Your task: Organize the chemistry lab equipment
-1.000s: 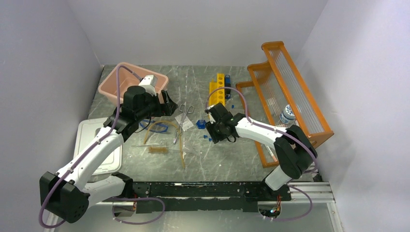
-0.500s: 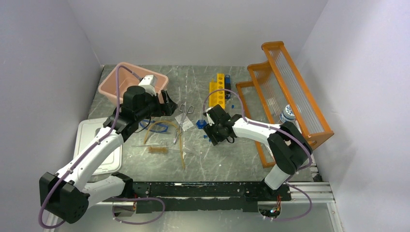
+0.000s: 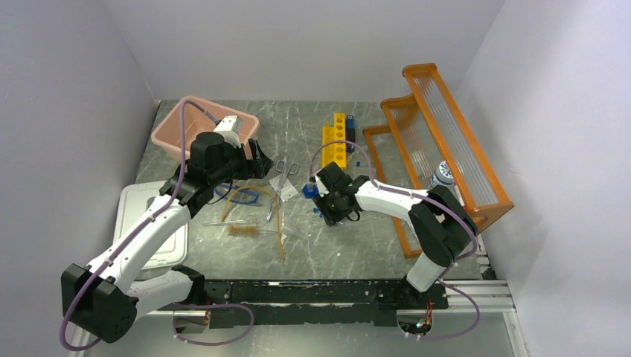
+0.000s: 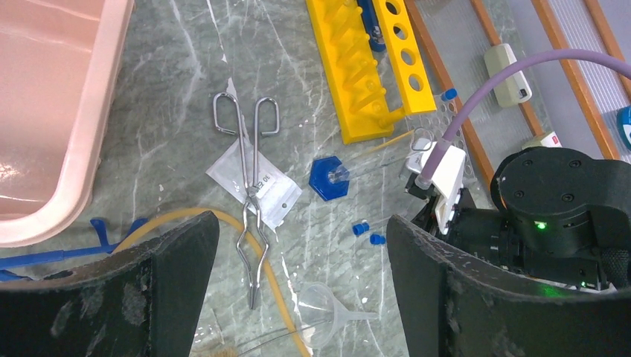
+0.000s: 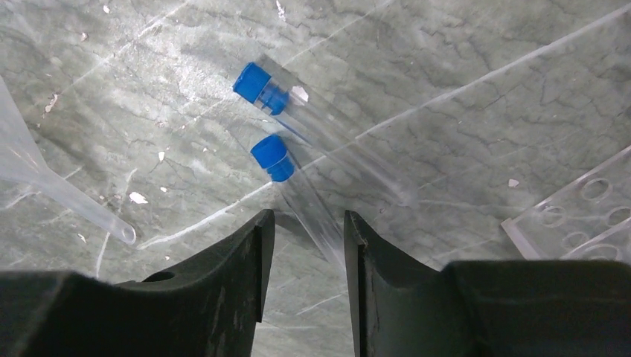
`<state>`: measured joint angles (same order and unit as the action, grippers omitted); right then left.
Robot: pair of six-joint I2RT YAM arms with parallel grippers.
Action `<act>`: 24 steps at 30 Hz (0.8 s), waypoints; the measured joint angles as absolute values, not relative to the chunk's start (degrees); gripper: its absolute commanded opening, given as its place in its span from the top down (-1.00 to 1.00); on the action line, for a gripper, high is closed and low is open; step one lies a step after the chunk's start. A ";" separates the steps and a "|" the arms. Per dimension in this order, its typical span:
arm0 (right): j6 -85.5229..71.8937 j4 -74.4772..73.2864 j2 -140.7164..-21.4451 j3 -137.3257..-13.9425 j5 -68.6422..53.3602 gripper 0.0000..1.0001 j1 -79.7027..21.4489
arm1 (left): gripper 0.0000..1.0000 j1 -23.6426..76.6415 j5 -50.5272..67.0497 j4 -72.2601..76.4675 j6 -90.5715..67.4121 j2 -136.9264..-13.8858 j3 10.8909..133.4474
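Right wrist view: right gripper (image 5: 306,223) sits low over the grey stone-pattern table (image 5: 521,149). Its two fingers stand narrowly apart, with a blue-capped glass tube (image 5: 298,195) running between them. That tube lies flat on the table. Cannot tell whether the pads press it or merely flank it. A second capped tube (image 5: 335,137) lies just beside it, caps close together, bodies splaying apart. Clear funnel (image 5: 89,210) stem is off to one side, apart from both.

Top view: both tubes lie mid-table, just near of the yellow rack (image 3: 336,137) and left of the orange shelf rack (image 3: 417,72).

Left wrist view: left gripper (image 4: 301,227) hangs over the clutter left of centre, fingers spread wide, nothing between them. Below it, metal tongs (image 4: 251,195) lie across a white packet (image 4: 279,197), with amber tubing (image 4: 193,215) curving beside them.

Risks, as judged:
- Round glass on a hard top: uneven closing could roll the tube out sideways.
- The hold looks set around mid-tube, so on a lift either end may droop, drag or slip free.
- The neighbouring tube is close, and a finger could nudge it rolling.
- Too hard a squeeze may crack thin glass.
- Both arms are near the middle, so they may crowd each other.
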<state>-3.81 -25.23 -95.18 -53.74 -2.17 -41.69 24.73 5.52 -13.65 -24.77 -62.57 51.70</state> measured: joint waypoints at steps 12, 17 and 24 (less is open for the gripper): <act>-5.28 -25.71 -95.83 -54.33 1.69 0.55 -44.45 | -0.73 24.73 5.45 -13.67 -24.16 -62.35 51.70; -5.30 -26.02 -95.39 -54.33 2.81 0.65 -45.08 | -0.72 24.73 5.32 -13.80 -24.16 -61.65 51.70; -5.89 -27.09 -87.42 -53.82 1.61 0.68 -45.08 | -0.74 24.73 5.48 -13.82 -24.25 -61.12 51.70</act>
<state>-5.89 -27.09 -87.42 -53.82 1.61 -45.08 24.73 5.48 -13.82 -24.25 -61.12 51.70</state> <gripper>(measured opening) 0.194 0.860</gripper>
